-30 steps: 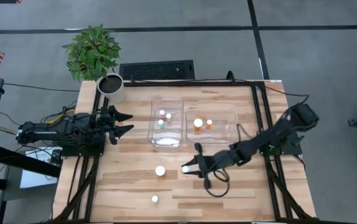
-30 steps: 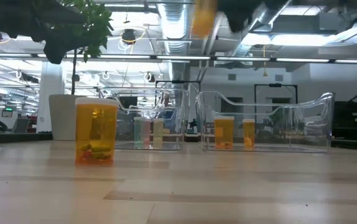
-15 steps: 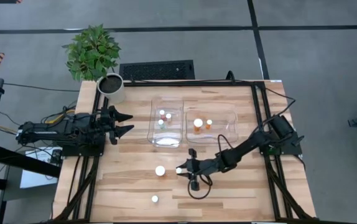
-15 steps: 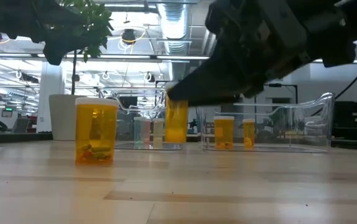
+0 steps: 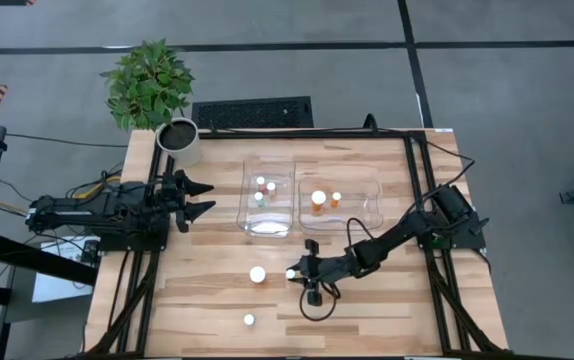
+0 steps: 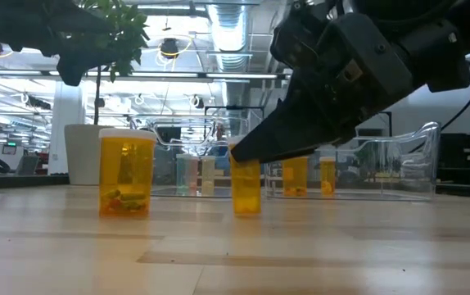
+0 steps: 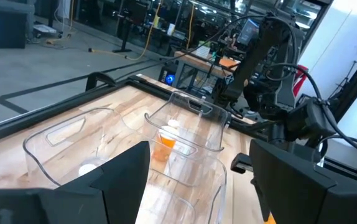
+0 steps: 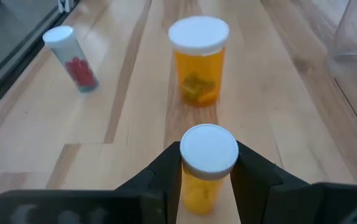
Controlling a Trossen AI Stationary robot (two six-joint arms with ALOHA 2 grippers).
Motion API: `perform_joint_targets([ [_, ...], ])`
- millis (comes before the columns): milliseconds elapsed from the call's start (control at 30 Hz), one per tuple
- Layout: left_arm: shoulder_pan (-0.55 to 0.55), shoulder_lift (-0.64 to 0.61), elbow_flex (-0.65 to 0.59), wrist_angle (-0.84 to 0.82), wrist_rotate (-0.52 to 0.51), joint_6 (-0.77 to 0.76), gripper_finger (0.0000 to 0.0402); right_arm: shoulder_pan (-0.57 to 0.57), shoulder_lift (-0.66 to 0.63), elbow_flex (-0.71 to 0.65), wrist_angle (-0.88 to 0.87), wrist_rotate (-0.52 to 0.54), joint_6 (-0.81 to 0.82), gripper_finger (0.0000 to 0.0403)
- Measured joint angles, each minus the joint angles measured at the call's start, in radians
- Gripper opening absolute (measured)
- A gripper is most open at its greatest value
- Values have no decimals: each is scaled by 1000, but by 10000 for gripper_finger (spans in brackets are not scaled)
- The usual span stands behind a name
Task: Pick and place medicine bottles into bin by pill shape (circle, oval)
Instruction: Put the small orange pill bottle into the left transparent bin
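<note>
Medicine bottle [image 8: 207, 163], upright, white cap up, stands on the table [image 5: 207, 300] just below frame centre in the high view, clamped between the right gripper [image 5: 295, 272] fingers. Bins lie above it. Left gripper [image 5: 199, 198], fingers apart, waits at left.

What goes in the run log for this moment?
right end effector: shut on bottle, upright on table | left end effector: open, idle at left edge | two bottles loose | bins: five bottles
</note>
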Motion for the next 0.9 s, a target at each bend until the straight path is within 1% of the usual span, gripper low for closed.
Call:
perform_joint_targets([
  [367, 0, 0, 0, 0, 0, 0, 270, 0, -2, 0, -25, 1, -10, 135],
  [500, 0, 0, 0, 0, -1, 0, 270, 0, -1, 0, -30, 0, -11, 143],
  [633, 0, 0, 0, 0, -1, 0, 270, 0, 0, 0, -31, -1, -13, 167],
  [900, 0, 0, 0, 0, -2, 1, 270, 1, -17, 1, -49, -3, -37, 237],
])
